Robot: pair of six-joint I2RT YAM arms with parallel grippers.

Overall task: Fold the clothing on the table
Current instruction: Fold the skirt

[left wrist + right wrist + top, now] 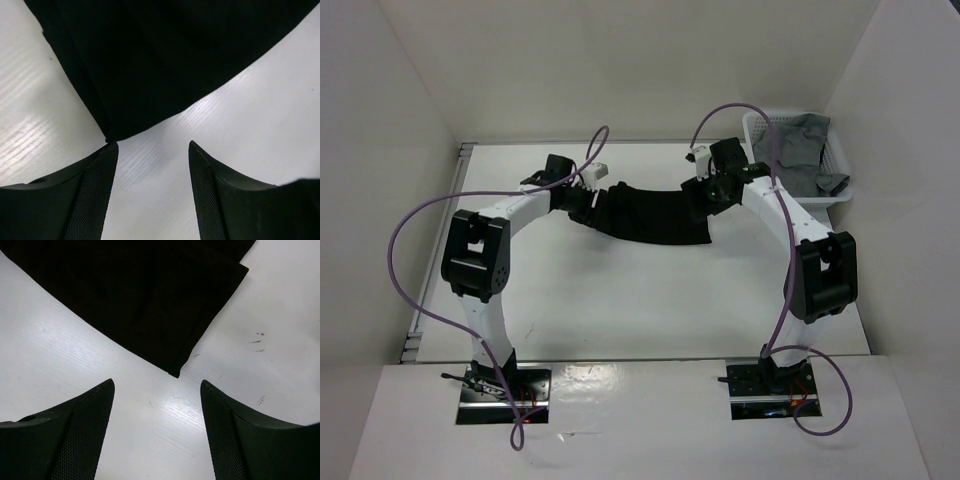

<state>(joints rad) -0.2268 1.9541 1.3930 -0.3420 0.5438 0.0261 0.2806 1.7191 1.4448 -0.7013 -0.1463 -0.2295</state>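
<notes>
Currently | left gripper [152, 143]: released, jaws apart, empty, clothing [160, 60] corner beside one jaw tip | right gripper [157, 381]: released, empty, over surface [280, 300], clothing corner just ahead

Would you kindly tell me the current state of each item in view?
clothing, lying in a long band on the table, ungripped
left gripper, open, empty, near one corner
right gripper, open, empty, near another corner
basket, upright, holds crumpled grey garment

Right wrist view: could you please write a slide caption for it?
Open right gripper over the flat white tabletop, facing a corner of the black fabric garment.
</notes>
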